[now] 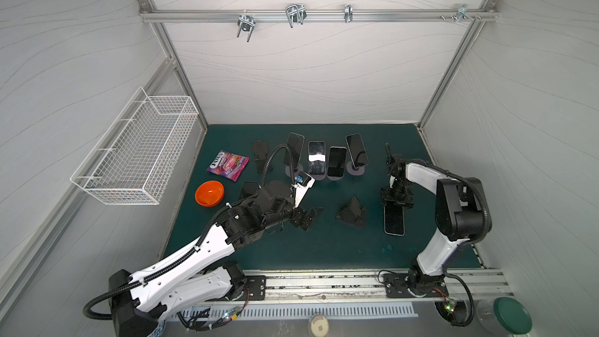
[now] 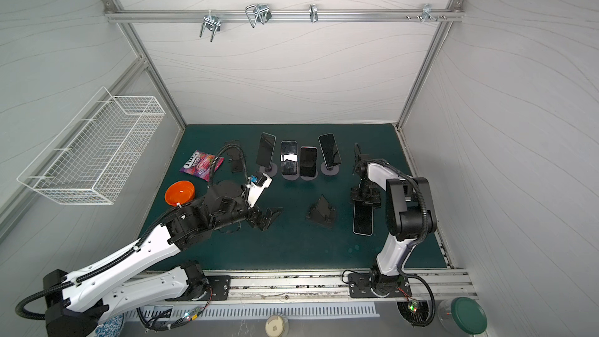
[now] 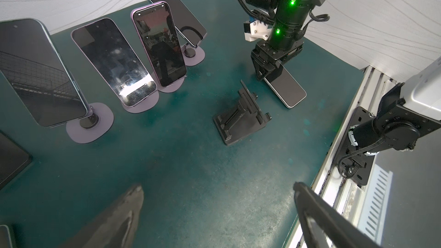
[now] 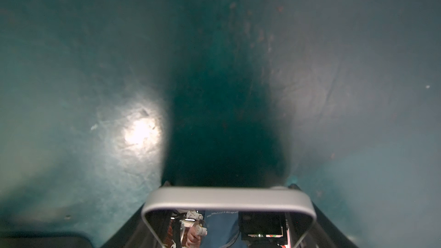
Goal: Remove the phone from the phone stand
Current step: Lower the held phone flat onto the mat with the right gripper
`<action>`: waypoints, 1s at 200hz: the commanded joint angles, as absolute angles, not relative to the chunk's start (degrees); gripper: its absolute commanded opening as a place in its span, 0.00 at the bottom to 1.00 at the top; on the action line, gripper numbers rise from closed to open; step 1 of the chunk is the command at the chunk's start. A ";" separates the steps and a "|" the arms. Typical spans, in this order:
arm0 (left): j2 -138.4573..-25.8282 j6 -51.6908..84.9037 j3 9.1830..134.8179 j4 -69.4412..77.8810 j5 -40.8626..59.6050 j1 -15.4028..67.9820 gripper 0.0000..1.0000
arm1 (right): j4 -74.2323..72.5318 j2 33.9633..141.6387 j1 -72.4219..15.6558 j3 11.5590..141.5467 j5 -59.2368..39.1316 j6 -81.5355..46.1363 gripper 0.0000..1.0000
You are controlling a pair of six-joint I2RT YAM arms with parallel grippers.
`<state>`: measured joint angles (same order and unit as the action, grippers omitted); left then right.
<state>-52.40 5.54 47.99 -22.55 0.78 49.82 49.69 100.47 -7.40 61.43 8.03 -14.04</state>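
Right, the silver-rimmed dark-screened phone (image 1: 394,222) is off its stand, glossy glass face up, pale metal edge catching the light, low at the right of the scene. Around it, white wavy-grained wall panels (image 1: 308,76) on aluminium framing (image 1: 317,14); below, a scuffed dark green mat (image 1: 291,248). Phone's long axis runs front to back in both top views, free end toward the front rail (image 1: 324,283), far end pinched across its width by the right gripper (image 1: 396,205). Just left of it, and apart, sits the black folding phone stand (image 1: 351,213). Left gripper (image 1: 310,219) hovers beyond that, fingers (image 3: 114,220) spread wide over the mat.
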 commanded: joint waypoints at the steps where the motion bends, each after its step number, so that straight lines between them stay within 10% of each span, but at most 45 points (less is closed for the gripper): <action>1: -51.68 6.45 48.08 -22.04 -0.08 50.05 0.99 | 50.71 101.54 -7.12 61.06 7.56 -15.27 0.05; 200: -53.10 6.95 53.14 -26.89 -2.44 50.03 0.99 | 45.46 103.02 -7.03 57.77 5.13 -16.78 0.87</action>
<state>-51.05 7.73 48.38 -25.69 -2.17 49.82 48.53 100.57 -6.87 60.84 6.22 -15.22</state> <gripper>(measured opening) 0.989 0.843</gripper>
